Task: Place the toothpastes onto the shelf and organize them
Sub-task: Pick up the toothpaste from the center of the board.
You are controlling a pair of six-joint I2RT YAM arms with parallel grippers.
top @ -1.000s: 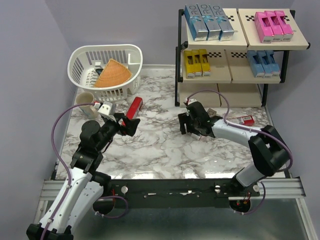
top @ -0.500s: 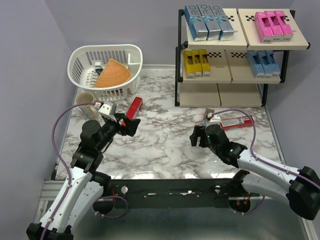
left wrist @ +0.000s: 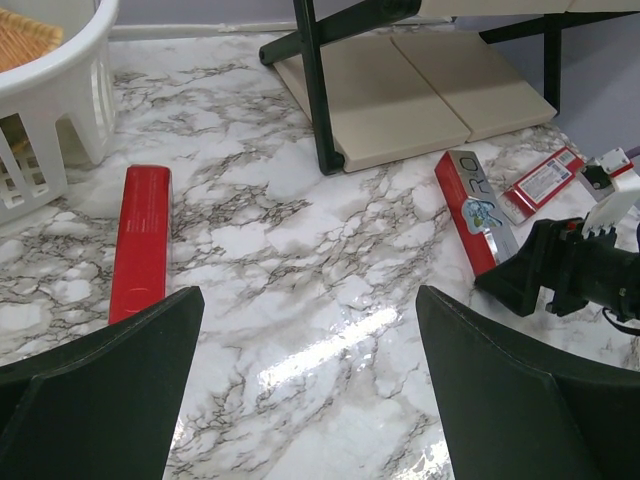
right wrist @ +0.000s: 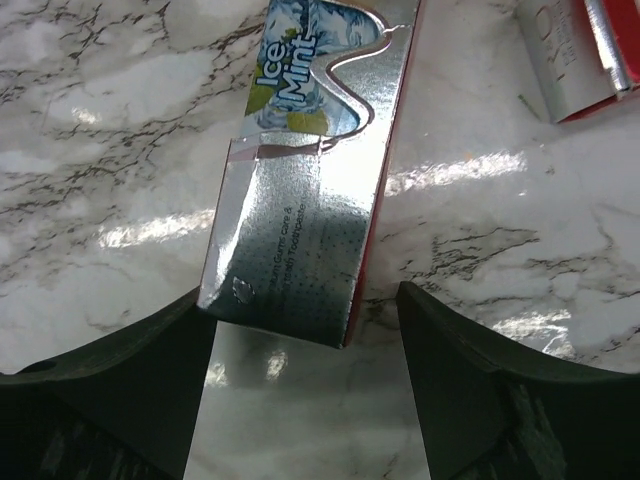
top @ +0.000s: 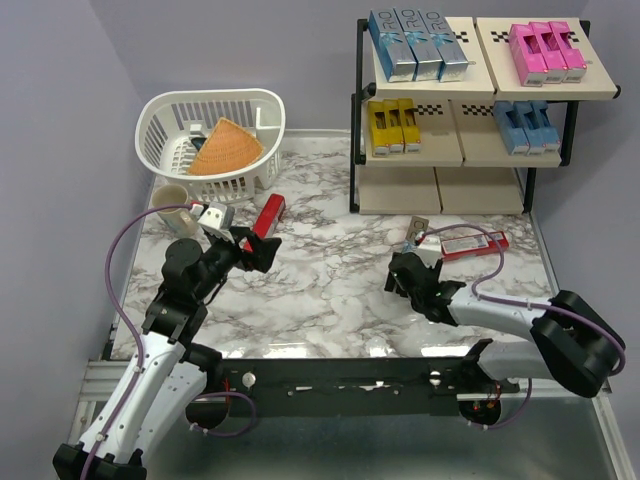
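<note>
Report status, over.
Left gripper open beside red carton. Right gripper open, straddling silver carton on table. Third carton loose near shelf. Nothing blocks shelf front.

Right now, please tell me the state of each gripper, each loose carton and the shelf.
Left gripper: open, empty.
Silver carton: lying flat, not gripped.
Right gripper: open, straddling that carton's end.
Left red carton: lying flat.
Right red carton: lying flat.
Shelf: upper two tiers stocked, bottom tier bare.

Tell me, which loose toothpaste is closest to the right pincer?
The shiny Ice Mint one: its end lies inside the open right pincer. The left red one and right red one lie farther.
</note>
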